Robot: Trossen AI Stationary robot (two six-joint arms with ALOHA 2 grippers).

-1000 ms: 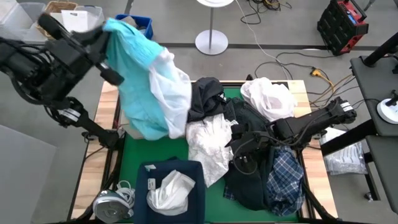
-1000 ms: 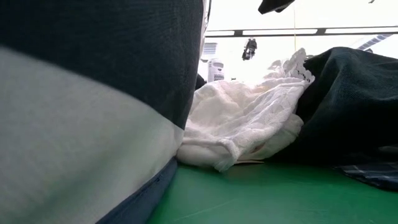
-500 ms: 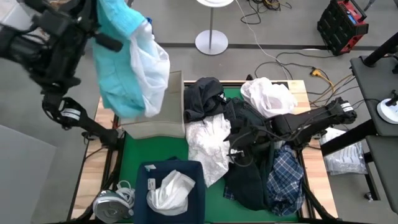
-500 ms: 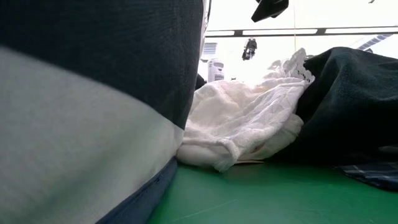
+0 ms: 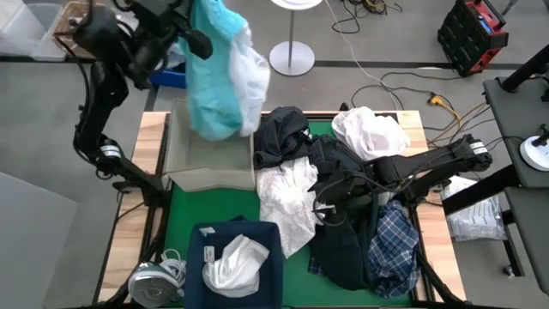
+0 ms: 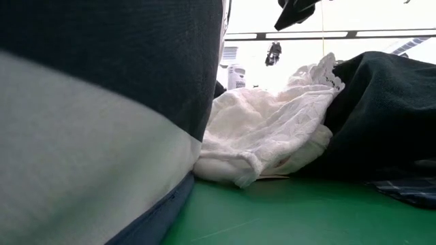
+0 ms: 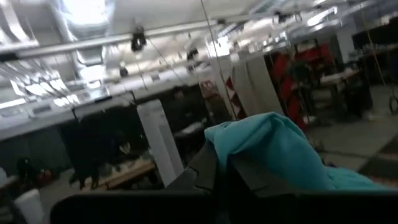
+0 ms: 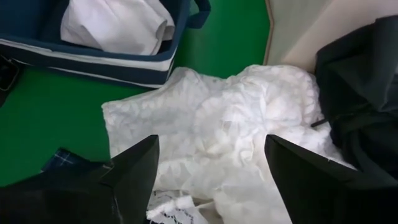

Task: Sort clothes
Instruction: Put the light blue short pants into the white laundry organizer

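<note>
1. Since a second ago, the left hand [image 5: 199,21] is swinging farther up and toward the table's far edge, carrying the teal garment [image 5: 210,81] with a white garment [image 5: 250,73] hanging beside it; they no longer cover the grey bin [image 5: 210,154], which is now showing under them.
2. That hand is pinching the teal garment; the left wrist view shows the cloth bunched over its dark fingers [image 7: 211,168].
3. Judging from this, the step in hand is carrying the lifted pair to a sorting spot; doing it well means holding the pinch firm and lifting until the hems are clearing the bin's wall, since the white piece looks only loosely caught and may slip.
4. At the near edge, a navy bin [image 5: 238,257] is holding another white piece.
5. In the middle, a white lacy garment [image 5: 287,202] is lying on the green table [image 5: 184,215] beside dark garments [image 5: 343,223].
6. The right hand [image 5: 330,206] is hovering low over that pile, its fingers spread and holding nothing.
7. Further right, a plaid shirt [image 5: 390,245] is lying near the edge.
8. Around the table, cables and a red toolbox [image 5: 476,34] are sitting on the grey floor.
</note>
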